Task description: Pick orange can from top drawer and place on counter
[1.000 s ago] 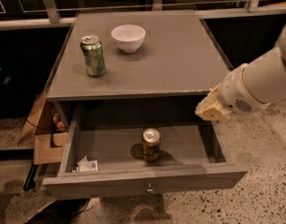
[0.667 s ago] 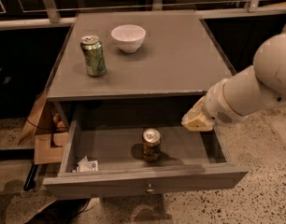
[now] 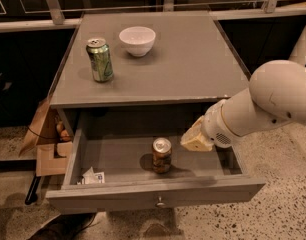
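The orange can (image 3: 161,155) stands upright in the middle of the open top drawer (image 3: 155,196), silver top with pull tab showing. My gripper (image 3: 194,138) is over the drawer, just right of the can and a little above it, not touching it. The white arm reaches in from the right. The grey counter (image 3: 178,64) lies above the drawer.
A green can (image 3: 100,59) and a white bowl (image 3: 137,40) stand on the counter's back left. A small white packet (image 3: 93,176) lies in the drawer's front left corner. A cardboard box (image 3: 45,139) sits on the floor left of the cabinet.
My gripper has moved left and down from beside the drawer's right edge to a spot over the drawer, close to the orange can. The can has not moved.
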Available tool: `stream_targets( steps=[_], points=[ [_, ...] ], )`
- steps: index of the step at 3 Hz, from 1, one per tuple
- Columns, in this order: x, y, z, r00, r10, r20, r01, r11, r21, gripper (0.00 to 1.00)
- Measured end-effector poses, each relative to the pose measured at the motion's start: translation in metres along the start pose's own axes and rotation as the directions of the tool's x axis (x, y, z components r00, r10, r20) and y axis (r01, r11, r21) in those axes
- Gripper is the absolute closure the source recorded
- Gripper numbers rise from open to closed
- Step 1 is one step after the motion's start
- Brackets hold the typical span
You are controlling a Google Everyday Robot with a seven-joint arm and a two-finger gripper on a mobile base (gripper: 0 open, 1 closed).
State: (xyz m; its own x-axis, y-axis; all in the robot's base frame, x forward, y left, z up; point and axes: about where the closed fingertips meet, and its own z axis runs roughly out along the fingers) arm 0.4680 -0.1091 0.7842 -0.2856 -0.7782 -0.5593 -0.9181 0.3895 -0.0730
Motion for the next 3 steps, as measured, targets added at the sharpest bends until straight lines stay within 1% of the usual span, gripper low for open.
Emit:
stream_targets(
  steps=[1, 2, 3],
  points=[
    [0.007, 0.000, 0.009, 1.000, -0.013, 0.003, 0.013, 0.9996, 0.024, 1.00],
    [0.012, -0.001, 0.022, 0.999, -0.041, 0.008, 0.041, 0.9977, 0.054, 0.83],
    [0.016, -0.004, 0.035, 0.998, -0.055, 0.018, 0.054, 0.9958, 0.075, 0.60]
  ],
)
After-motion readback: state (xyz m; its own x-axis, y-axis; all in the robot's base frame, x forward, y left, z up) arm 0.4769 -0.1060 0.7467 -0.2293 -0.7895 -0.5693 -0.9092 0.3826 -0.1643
